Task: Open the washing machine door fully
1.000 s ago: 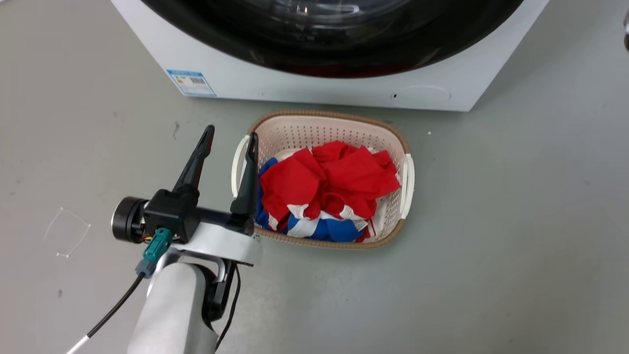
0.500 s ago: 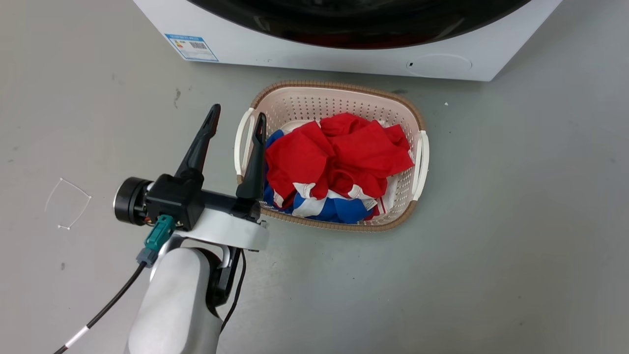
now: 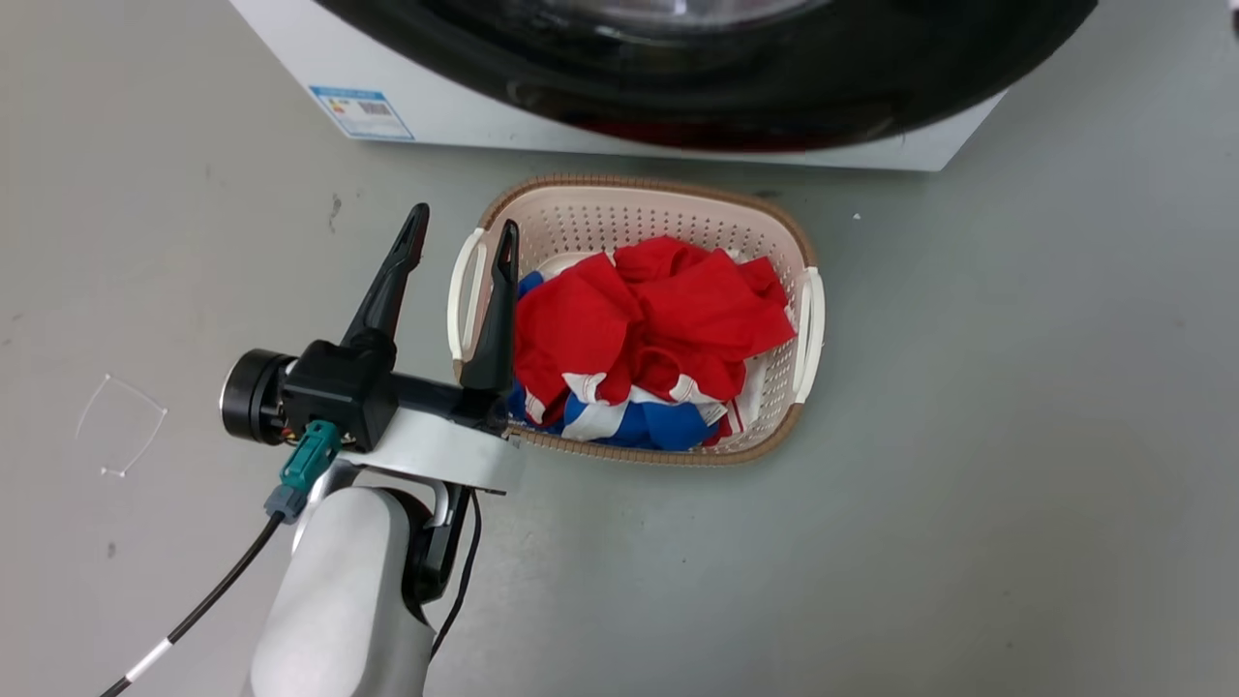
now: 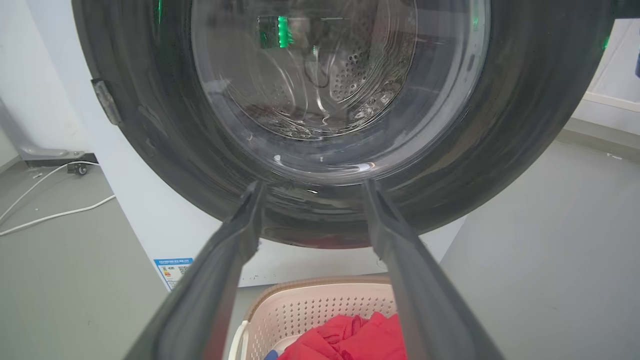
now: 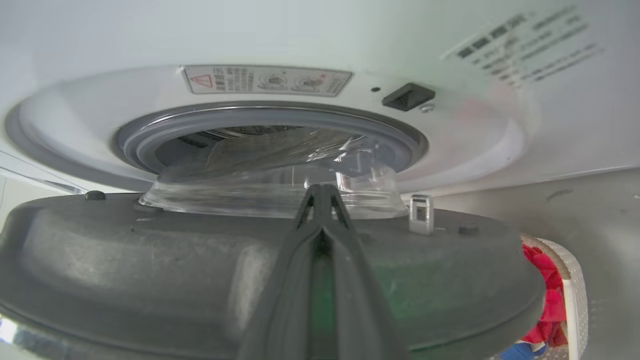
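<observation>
The washing machine is a white box at the top of the head view. Its door, a glossy black disc with a clear glass bowl, stands ajar and overhangs the machine's right corner. In the right wrist view the door's grey inner side lies apart from the grey rubber ring. My right gripper is shut, its tips against that inner side beside the glass bowl. My left gripper hangs open and empty over the floor by the basket's left handle. The left wrist view faces the door front.
A perforated basket of red and blue clothes sits on the floor right under the door. A white cable lies on the floor left of the machine. The door's latch hook sticks out near my right fingertips.
The head camera has shifted. The door has swung outward: its lower edge now covers the small round cap and passes the machine's right corner. My left gripper keeps its pose.
</observation>
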You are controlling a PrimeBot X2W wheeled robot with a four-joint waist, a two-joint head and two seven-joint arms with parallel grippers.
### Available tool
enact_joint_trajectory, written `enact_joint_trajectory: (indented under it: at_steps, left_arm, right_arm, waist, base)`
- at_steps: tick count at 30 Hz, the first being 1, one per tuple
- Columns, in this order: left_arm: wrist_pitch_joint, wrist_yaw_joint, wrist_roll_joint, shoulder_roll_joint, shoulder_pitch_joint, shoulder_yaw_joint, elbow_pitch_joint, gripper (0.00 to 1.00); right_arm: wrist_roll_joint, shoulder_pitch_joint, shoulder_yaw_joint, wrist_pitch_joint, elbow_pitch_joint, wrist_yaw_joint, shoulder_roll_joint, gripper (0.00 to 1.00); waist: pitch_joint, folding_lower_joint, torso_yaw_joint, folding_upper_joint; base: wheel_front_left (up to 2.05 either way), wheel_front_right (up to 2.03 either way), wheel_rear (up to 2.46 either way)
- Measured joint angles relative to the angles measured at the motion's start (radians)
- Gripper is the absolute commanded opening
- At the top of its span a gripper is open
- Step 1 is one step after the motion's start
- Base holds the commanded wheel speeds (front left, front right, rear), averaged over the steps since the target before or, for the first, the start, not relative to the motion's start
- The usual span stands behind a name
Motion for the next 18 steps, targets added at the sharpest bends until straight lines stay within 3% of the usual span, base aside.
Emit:
enact_joint_trajectory:
  at_steps: [7, 18]
  left_arm:
    - [0.000, 0.000, 0.005, 0.000, 0.035, 0.008, 0.022, 1.00]
    - [0.000, -0.004, 0.009, -0.001, 0.145, -0.001, 0.077, 1.00]
  right_arm:
    - [0.014, 0.094, 0.025, 0.147, 0.015, 0.001, 0.067, 0.00]
    - [0.014, 0.299, 0.068, 0.281, -0.030, 0.001, 0.091, 0.00]
  waist:
    - [-0.074, 0.0001, -0.017, 0.0000]
    - [-0.249, -0.0001, -0.032, 0.0000]
  base:
    - [0.00, 0.00, 0.00]
    - [0.00, 0.00, 0.00]
